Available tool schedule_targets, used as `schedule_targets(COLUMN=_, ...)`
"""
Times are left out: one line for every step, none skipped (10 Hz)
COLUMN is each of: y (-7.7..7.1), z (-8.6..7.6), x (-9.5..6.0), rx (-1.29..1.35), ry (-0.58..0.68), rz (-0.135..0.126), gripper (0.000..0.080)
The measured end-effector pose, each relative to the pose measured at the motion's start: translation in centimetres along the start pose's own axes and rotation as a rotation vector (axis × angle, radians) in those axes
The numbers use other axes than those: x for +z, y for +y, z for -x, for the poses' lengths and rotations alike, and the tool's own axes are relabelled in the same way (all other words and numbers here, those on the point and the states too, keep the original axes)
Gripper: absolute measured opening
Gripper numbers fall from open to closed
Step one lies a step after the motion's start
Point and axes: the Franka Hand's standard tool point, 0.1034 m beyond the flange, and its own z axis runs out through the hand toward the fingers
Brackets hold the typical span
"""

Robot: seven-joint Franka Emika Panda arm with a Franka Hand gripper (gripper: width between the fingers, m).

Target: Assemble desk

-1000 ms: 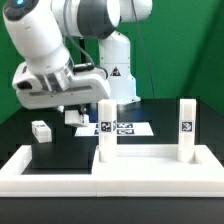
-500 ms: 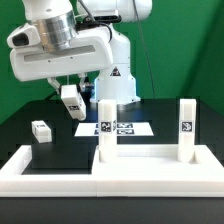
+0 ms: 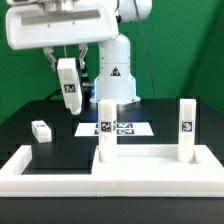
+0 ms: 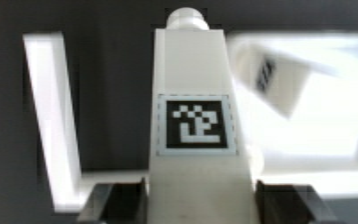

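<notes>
Note that the end effector (image 3: 63, 64) is closed on the held leg (image 3: 69, 90). Its fingers (image 4: 108, 198) press against opposite sides at the upper end. The held leg hangs slightly tilted in the air, above the tabletop (image 3: 145, 153) and to the exterior view's left of it. On the tabletop you see the first standing leg (image 3: 104, 128) and the second standing leg (image 3: 185, 128), both upright. The loose leg (image 3: 41, 130) lies flat, well off the tabletop on the exterior view's left.

Wrist bkgd blurred, leg (image 4: 194, 120) base cut off, arm (image 3: 60, 25) top cropped.
</notes>
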Motion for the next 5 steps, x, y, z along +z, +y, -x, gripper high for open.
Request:
schedule_targets(y=-1.0, z=-1.6, x=-0.6, rx=0.016, ry=0.076, rz=0.012, gripper=0.029)
schedule_targets(y=-2.4, z=-3.1, x=-1.0, rx=0.04, ry=0.149, rz=0.02, gripper=0.029)
schedule_targets(y=-4.7, z=-4.4, x=-1.2, rx=0.104, ry=0.204, rz=0.016, gripper=0.029)
schedule_targets(y=-7.4, z=-6.0, x=-1.7, rx=0.149, ry=0.3, rz=0.012, gripper=0.029)
schedule_targets(y=-9.1, z=-7.1, x=-2.1, rx=0.16, ry=0.375, rz=0.009, gripper=0.029)
